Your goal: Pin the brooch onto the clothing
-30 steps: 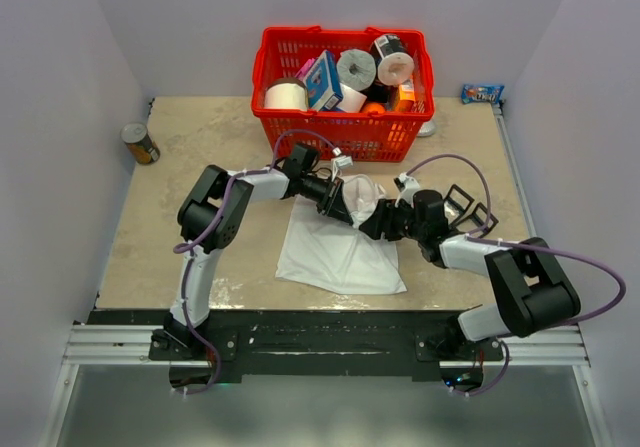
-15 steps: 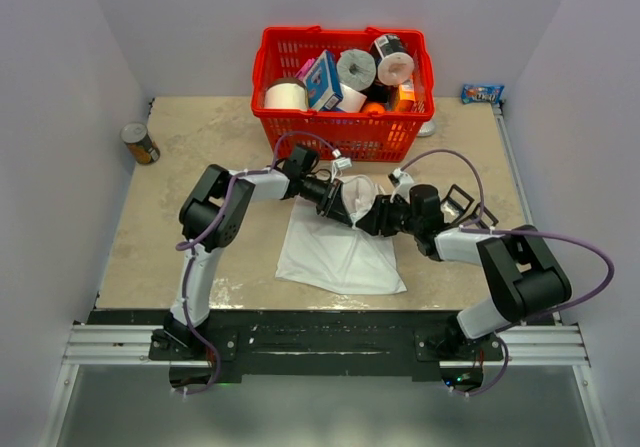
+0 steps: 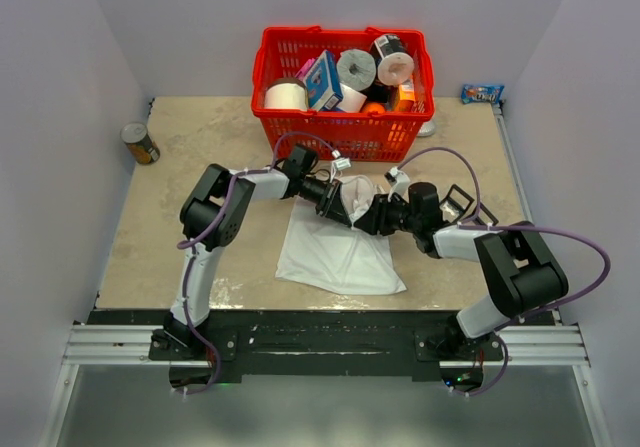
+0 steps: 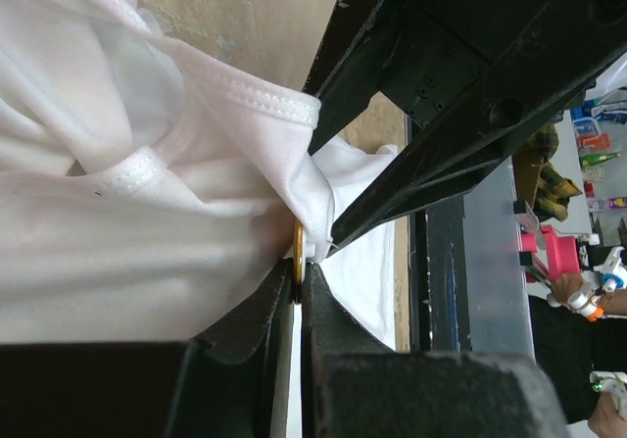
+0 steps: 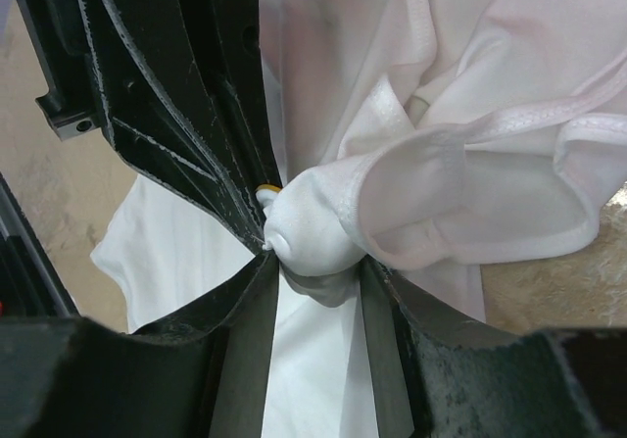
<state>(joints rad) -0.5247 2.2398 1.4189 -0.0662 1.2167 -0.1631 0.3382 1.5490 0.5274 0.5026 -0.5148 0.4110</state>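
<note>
Left gripper [image 4: 299, 267] is clamped tight on the brooch [image 4: 297, 252]. Only a thin gold edge shows between the tips, with the shirt [image 4: 147, 242] draped over it.

Location: mid-table [image 3: 200, 137], just near of the red basket [image 3: 270, 117], at the lifted far end of the shirt, where the two grippers meet nose to nose.

Right gripper [image 5: 312, 271] comes in from the right, jaws part-way apart, one on each side of a knob of fabric bunched over the brooch. Can't tell if they're actually biting it.

Key relation:
- The brooch is dead ahead of the right tips, to their left, with just fabric between.
- The disc seems to lie in line with the left fingers, so its edge, not its face, points at the right gripper.
- The left arm owns the brooch, and the right only has cloth to work with.
</note>
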